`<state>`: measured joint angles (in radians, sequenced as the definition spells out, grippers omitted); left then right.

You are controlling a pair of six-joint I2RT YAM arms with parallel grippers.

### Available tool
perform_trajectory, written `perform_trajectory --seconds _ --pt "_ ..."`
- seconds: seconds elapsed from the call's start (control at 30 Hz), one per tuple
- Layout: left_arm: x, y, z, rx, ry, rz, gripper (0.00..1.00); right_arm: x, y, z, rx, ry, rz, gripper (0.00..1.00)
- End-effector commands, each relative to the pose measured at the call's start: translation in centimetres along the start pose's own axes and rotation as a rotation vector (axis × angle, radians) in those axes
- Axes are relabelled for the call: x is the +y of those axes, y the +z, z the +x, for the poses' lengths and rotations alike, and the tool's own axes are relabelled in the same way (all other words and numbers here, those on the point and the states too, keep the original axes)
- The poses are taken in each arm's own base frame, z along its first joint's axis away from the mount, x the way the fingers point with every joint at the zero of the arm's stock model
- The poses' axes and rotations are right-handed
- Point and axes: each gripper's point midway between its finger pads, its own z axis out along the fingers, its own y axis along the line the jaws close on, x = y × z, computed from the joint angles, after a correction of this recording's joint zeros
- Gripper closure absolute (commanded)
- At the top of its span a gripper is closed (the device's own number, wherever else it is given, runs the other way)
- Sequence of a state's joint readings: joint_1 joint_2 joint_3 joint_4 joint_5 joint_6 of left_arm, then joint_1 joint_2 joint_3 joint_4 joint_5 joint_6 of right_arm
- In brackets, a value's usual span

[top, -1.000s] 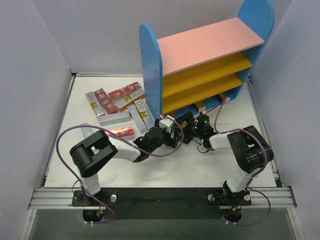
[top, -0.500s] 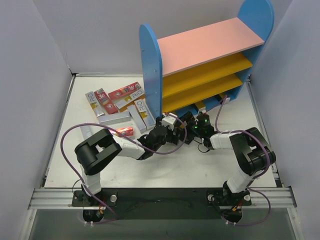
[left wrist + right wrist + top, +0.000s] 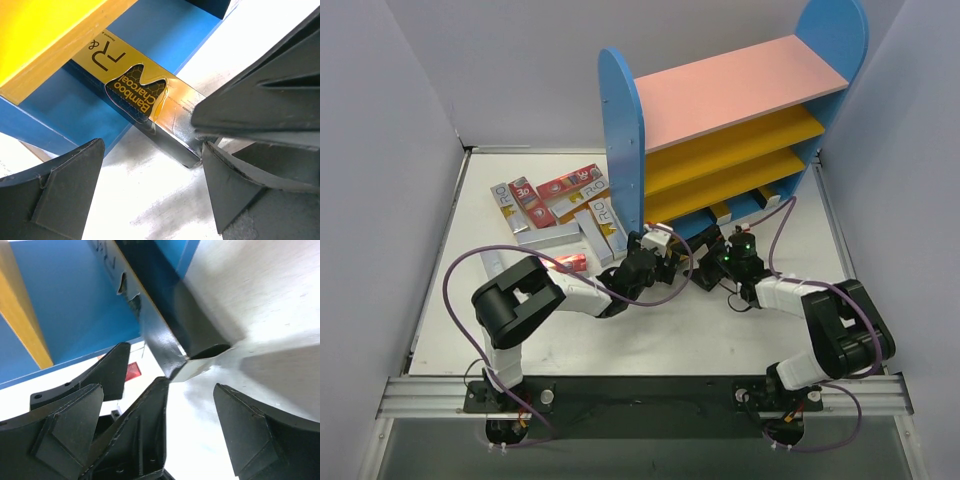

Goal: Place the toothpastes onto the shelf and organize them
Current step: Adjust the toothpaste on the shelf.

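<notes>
The shelf stands at the back right, with blue sides, a pink top and yellow boards. A gold and black toothpaste box lettered "Bamboo Charcoal" lies on the shelf's blue base. Its near end juts out onto the white table. My left gripper is open just in front of that end, holding nothing. My right gripper is open too. One of its fingers touches the box's end. The same box looks dark in the right wrist view. Several toothpastes lie piled left of the shelf.
A red toothpaste lies alone on the table by the left arm. Other box ends poke out of the shelf's base. Both grippers crowd together at the shelf's foot. Grey walls close in the table on both sides.
The right arm's elbow has swung out to the right and its wrist shifted right. The left gripper edged a little closer to the shelf's base. Both stayed open.
</notes>
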<state>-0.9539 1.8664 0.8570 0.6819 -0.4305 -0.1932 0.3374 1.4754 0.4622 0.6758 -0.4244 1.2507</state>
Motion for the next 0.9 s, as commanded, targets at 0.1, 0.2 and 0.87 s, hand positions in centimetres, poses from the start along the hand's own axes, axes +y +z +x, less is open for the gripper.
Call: perform_trajectory --seconds 0.1,0.2,0.87 --pt "-0.4 -1.8 -5.0 -0.092 -0.074 0.038 0.10 -0.4 -0.9 -0.9 -0.040 -0.016 -0.019 0.02" --pt "-0.1 -3.8 -6.5 -0.105 -0.108 0.052 0.10 -0.6 -0.8 -1.1 -0.051 -0.015 -0.030 0.04" --pt "18.0 -17.3 -11.7 -0.163 -0.180 -0.234 0.10 1.3 3.0 -1.7 -0.063 -0.016 -0.105 0.45"
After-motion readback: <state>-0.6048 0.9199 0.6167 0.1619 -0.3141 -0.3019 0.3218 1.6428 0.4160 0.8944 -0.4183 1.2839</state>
